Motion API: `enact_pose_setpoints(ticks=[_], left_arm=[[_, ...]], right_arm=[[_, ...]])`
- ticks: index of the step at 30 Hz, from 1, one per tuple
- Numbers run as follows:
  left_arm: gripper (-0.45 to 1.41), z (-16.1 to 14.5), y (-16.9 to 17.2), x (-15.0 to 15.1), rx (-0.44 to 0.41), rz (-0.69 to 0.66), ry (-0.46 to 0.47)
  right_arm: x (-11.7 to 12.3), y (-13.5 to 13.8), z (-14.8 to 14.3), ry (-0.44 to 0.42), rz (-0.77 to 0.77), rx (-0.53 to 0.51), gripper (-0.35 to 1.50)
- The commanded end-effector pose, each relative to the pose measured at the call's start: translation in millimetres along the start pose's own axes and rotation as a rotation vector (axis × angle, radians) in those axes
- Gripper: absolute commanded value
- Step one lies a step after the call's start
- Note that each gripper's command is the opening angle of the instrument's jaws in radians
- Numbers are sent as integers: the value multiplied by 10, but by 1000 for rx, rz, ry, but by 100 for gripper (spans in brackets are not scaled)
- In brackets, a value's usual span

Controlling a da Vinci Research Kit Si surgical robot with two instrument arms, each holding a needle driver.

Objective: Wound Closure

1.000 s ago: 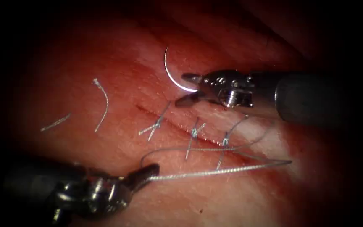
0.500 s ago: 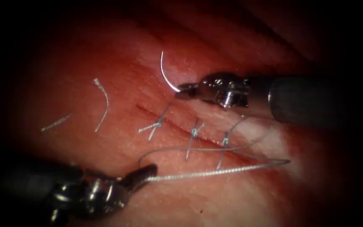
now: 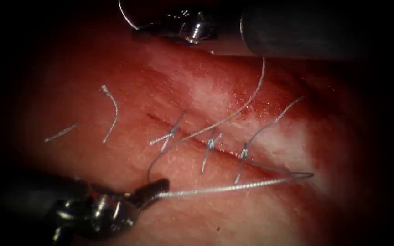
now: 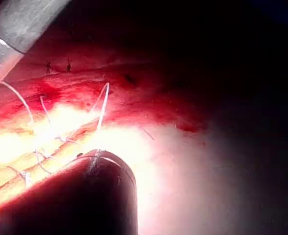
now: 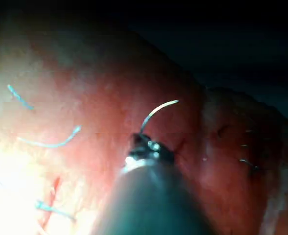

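My right tool [image 3: 144, 26] is high at the far edge of the tissue [image 3: 197, 91], jaws shut on the curved needle [image 3: 124, 12] near one end. The needle is clear of the tissue; it arcs up from the jaws [image 5: 143, 142] as a bright curve [image 5: 156, 111]. Thread [image 3: 254, 89] trails from that tool down across the cut [image 3: 192, 136] toward the left tool. My left tool [image 3: 153, 189] lies left of the cut, low and near, jaws shut on a thread strand [image 3: 224, 187] that runs right and bends back well right of the last stitch.
Three knotted stitches [image 3: 172, 133], [image 3: 210, 143], [image 3: 244, 152] cross the cut. Two loose cut thread pieces [image 3: 112, 109], [image 3: 60, 133] lie on the tissue to the left. Red fluid wets the cut's edges. The right tool's shaft [image 4: 16, 29] hangs above the tissue.
The right jaws shut on the needle and carried it up and away from the cut, drawing the slack thread loop out into a long strand. The left tool held still.
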Motion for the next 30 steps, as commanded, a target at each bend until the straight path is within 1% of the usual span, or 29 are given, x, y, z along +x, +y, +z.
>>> enact_pose_setpoints(ticks=[1, 2, 3, 4, 6, 7, 8, 9, 10, 11, 12, 13, 14, 15, 17, 18, 19, 20, 21, 23, 24, 25, 26, 27, 28, 29, 30], left_arm=[[-45, 5, 5, 3, -2, 2, 1], [-45, 4, 5, 2, -3, 2, 1], [-45, 4, 4, 2, -3, 1, 2], [-45, 4, 4, 2, -3, 1, 2], [-45, 2, 3, 0, -4, -5, 4], [-45, 2, 2, 0, -5, -11, 4], [-45, 2, 2, 0, -5, -17, 5], [-45, 2, 2, 0, -5, -17, 5], [-45, 2, 2, 0, -8, -17, 4], [-45, 4, 0, 0, -17, -23, 3], [-45, 4, -1, 1, -20, -24, 2], [-45, 6, -5, 2, -23, -26, 1], [-45, 7, -7, 3, -24, -27, 4], [-45, 8, -11, 4, -29, -30, 7], [-45, 9, -15, 5, -31, -33, 10], [-45, 9, -20, 7, -39, -36, 16], [-45, 9, -21, 8, -42, -37, 18], [-45, 9, -25, 10, -44, -39, 24], [-45, 8, -29, 12, -54, -42, 43], [-45, 6, -33, 12, -66, -37, 60], [-45, 6, -40, 11, -83, -38, 82], [-45, 6, -40, 11, -83, -38, 82], [-45, 8, -47, 10, -88, -41, 103], [-45, 10, -52, 10, -91, -42, 131], [-45, 13, -56, 10, -94, -42, 155], [-45, 20, -61, 10, -79, -36, 191], [-45, 30, -66, 8, -69, -28, 212]], right_arm=[[19, -1, 30, 32, -9, 17, -35], [25, -4, 39, 46, -13, 29, -35], [39, -10, 58, 59, -19, 42, -35], [39, -10, 58, 59, -19, 42, -35], [57, -17, 84, 73, -31, 63, -35], [60, -18, 90, 76, -34, 70, -35], [66, -18, 102, 82, -44, 64, 52], [66, -18, 102, 82, -44, 64, 52], [68, -17, 105, 87, -55, 59, 89], [71, -15, 106, 106, -6, 68, 130], [71, -14, 102, 123, 2, 65, 135], [72, -10, 86, 147, 25, 44, 143], [73, -7, 77, 152, 30, 37, 145], [75, -1, 51, 169, 42, 31, 148], [74, 4, 22, 201, 50, 43, 148], [72, 8, -13, 231, 64, 66, 148], [70, 10, -29, 240, 67, 73, 148], [64, 12, -67, 272, 71, 92, 148], [51, 11, -103, 302, 72, 99, 148], [29, 3, -141, 307, 60, 112, 145], [-2, -11, -175, 312, 34, 149, 109], [-2, -11, -175, 312, 34, 149, 109], [-31, -24, -200, 297, 104, 194, 17], [-50, -32, -212, 291, 104, 187, -11], [-62, -35, -219, 286, 103, 177, -18], [-89, -39, -230, 278, 99, 167, -35], [-113, -40, -234, 273, 86, 148, -35]])
